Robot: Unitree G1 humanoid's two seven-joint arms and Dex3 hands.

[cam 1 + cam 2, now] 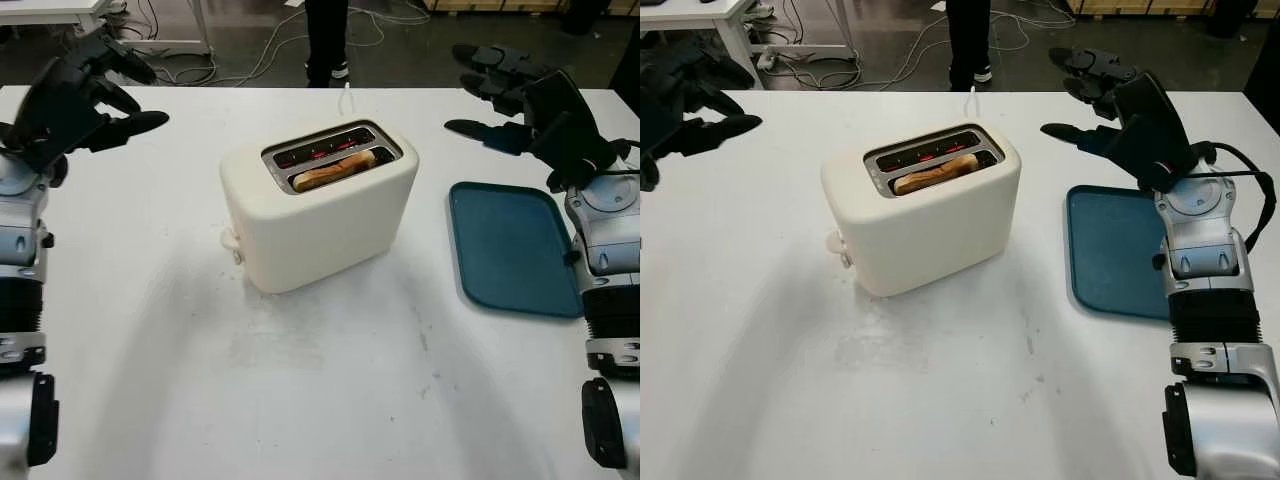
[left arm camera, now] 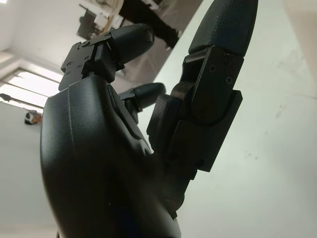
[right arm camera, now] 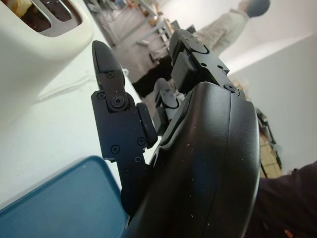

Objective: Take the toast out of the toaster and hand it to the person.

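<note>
Cream toaster (image 1: pixel 318 205) holds the toast (image 1: pixel 333 170) in its near slot, untouched, while the left hand (image 1: pixel 85 95) and right hand (image 1: pixel 515 95) hover empty and open either side, so everything remains.

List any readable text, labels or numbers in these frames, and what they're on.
None readable.
Toaster: plain cream shell, no brand or markings visible.
Tray: plain blue, no print.
Left hand and right hand: black shells, screws, no lettering seen.
</note>
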